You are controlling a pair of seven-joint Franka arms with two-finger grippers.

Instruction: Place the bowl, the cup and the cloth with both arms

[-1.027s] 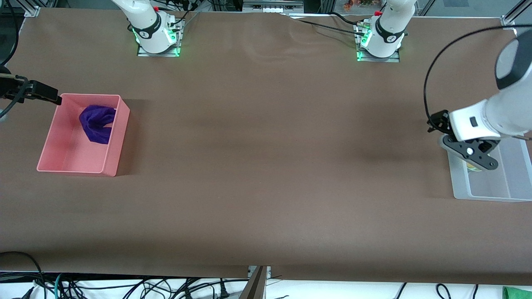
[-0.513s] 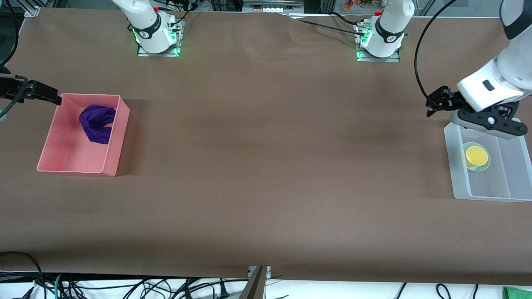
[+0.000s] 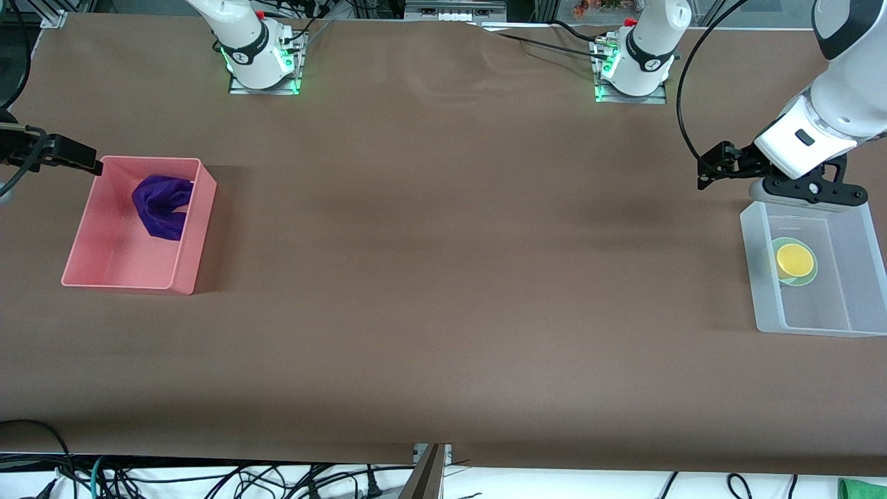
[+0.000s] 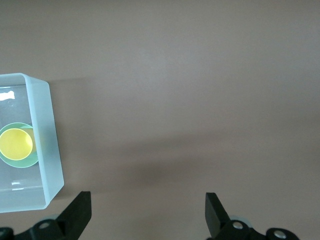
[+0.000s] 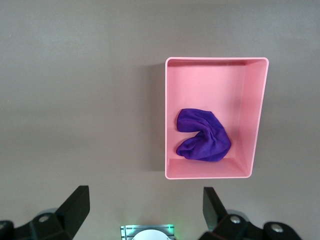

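Fingers of both the left gripper (image 4: 145, 220) and right gripper (image 5: 145, 212) are spread, empty. Cup (image 3: 795, 260) nests in bowl (image 3: 804, 278) inside clear bin (image 3: 762, 305) at frame right; cloth (image 3: 161, 206) lies in pink bin (image 3: 125, 281) at frame left. Placing looks finished.

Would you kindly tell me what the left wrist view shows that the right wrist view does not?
Only the left wrist view shows the clear bin, with the yellow cup standing inside the mint-green bowl in it, and the open left end effector.

Only the right wrist view shows the pink bin holding the crumpled purple cloth, the open right end effector and a green-lit arm base.

Both show the brown table cover, and in each the end effector holds nothing.
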